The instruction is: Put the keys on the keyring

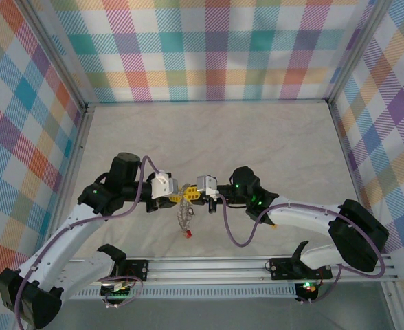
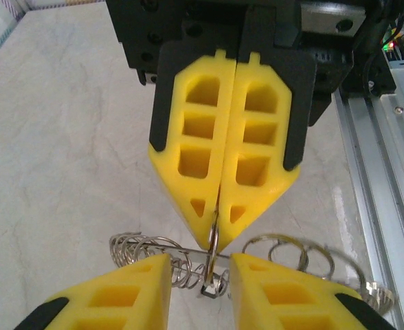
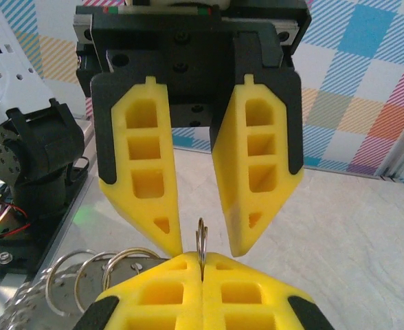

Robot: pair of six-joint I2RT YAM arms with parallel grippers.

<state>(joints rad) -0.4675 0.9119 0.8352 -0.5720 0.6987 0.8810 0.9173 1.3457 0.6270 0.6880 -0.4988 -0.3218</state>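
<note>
The keyring point(image 1: 183, 214) hangs in the air between my two grippers, and a red tag point(image 1: 187, 234) dangles at its lowest point. My right gripper point(image 3: 202, 261) is shut on a thin silver ring point(image 3: 201, 237) of it, seen edge-on. From the left wrist view that same gripper point(image 2: 214, 240) pinches the ring from the side. Facing it tip to tip, my left gripper point(image 2: 199, 265) has its fingers apart on either side of the ring point(image 2: 214, 256) without touching it. Small silver loops point(image 2: 143, 247) fan out along the wire. I cannot make out single keys.
Both arms meet above the middle of the pale table point(image 1: 209, 137). A metal rail point(image 1: 257, 265) runs along the near edge, and checked walls point(image 1: 209, 48) close in the back and sides. More silver loops point(image 3: 85, 271) hang at the lower left of the right wrist view.
</note>
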